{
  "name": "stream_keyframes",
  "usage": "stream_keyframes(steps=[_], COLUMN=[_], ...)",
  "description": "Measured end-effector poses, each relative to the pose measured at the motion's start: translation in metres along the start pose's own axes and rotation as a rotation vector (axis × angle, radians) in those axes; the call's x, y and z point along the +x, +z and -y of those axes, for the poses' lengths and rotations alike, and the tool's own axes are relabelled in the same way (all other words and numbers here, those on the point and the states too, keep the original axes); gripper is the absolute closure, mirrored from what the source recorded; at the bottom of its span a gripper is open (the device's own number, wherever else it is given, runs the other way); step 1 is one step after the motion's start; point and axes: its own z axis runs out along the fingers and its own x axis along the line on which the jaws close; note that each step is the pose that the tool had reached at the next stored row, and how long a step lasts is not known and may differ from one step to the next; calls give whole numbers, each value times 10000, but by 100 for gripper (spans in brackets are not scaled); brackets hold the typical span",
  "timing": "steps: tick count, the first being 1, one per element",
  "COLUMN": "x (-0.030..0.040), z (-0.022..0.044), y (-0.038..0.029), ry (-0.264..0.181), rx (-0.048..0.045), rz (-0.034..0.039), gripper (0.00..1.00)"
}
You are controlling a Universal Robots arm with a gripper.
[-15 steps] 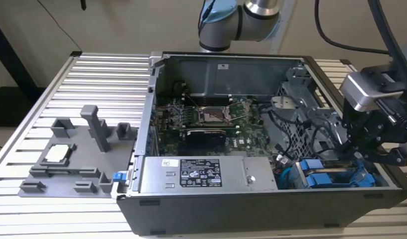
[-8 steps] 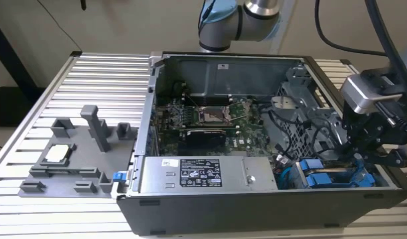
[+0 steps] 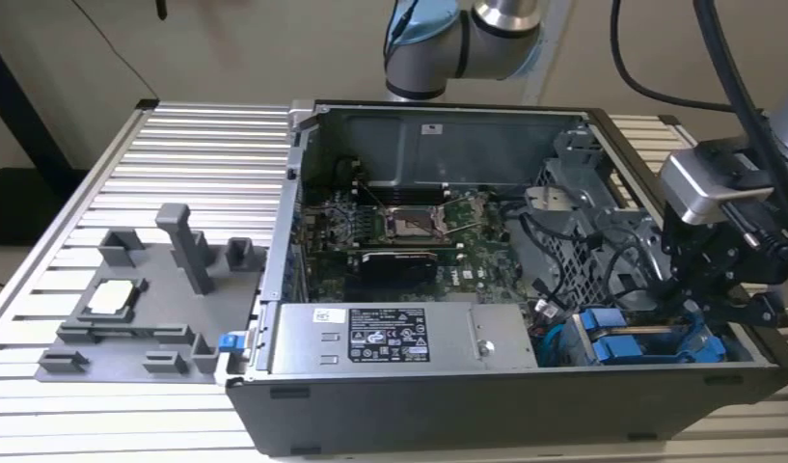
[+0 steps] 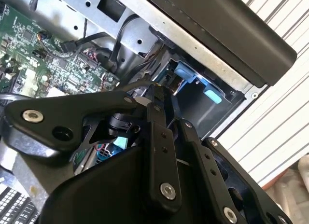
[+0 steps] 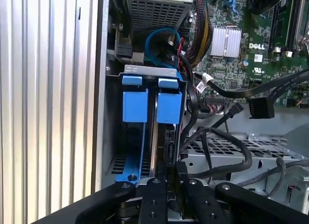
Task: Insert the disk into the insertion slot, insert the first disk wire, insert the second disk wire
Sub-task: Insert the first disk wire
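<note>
The disk sits inside the insertion slot at the case's front corner, its blue caddy tab beside a second blue tab. In the exterior view the blue caddies lie at the lower right of the open computer case. My gripper hangs just over the disk's end, fingers close together on a black wire connector whose cable loops away over the perforated cage. In the exterior view the gripper is at the case's right wall, and its fingers point into the bay.
A loose black connector rests on the cables near the motherboard. A blue cable curls beside the power-supply box. A perforated cage lies beside the bay. A grey fixture stands on the slatted table at the exterior view's left.
</note>
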Motion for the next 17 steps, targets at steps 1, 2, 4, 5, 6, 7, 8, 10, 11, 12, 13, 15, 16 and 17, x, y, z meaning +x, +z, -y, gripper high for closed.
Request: stream_keyframes(steps=[1, 2, 4, 5, 6, 7, 8, 10, 11, 12, 13, 15, 16, 17], x=[0, 0, 1, 1, 1, 1, 1, 1, 1, 1, 2, 2, 2, 2], z=[0, 1, 2, 3, 4, 4, 5, 5, 5, 5, 5, 5, 5, 5], y=[4, 6, 11, 14, 16, 19, 21, 25, 27, 29, 32, 38, 41, 43], ry=[12, 25, 52, 62, 73, 85, 98, 121, 131, 140, 150, 165, 173, 181], rx=[1, 2, 4, 5, 5, 6, 7, 9, 10, 10, 11, 12, 13, 13], rz=[2, 2, -1, 0, -2, -2, -3, -5, -5, -7, -7, -8, -10, -11], gripper=[81, 81, 81, 81, 81, 81, 81, 81, 81, 81, 81, 81, 81, 81])
